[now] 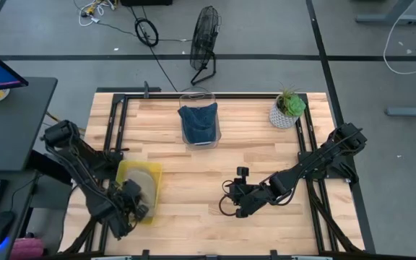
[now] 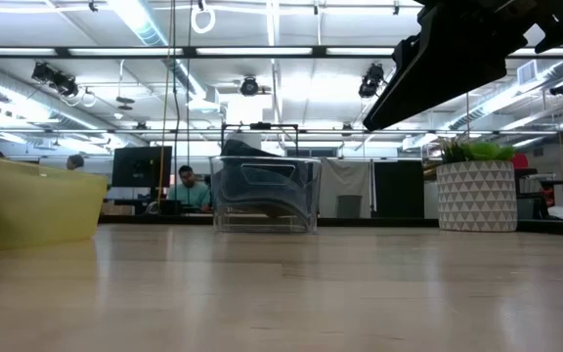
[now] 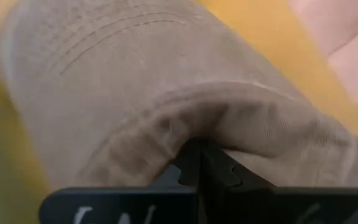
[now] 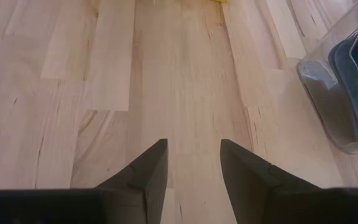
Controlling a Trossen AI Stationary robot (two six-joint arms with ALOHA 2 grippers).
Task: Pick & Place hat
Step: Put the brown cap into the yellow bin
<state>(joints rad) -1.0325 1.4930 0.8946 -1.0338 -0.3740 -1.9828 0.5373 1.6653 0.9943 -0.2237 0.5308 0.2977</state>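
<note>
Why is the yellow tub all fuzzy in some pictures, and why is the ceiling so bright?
Low view: the yellow bin sits very close to the lens, so it blurs, and the ceiling lights glare white. Left wrist view: the tan hat fills the picture, soft and out of focus, with the left end effector shut on its edge. High view: even light, sharp.
</note>
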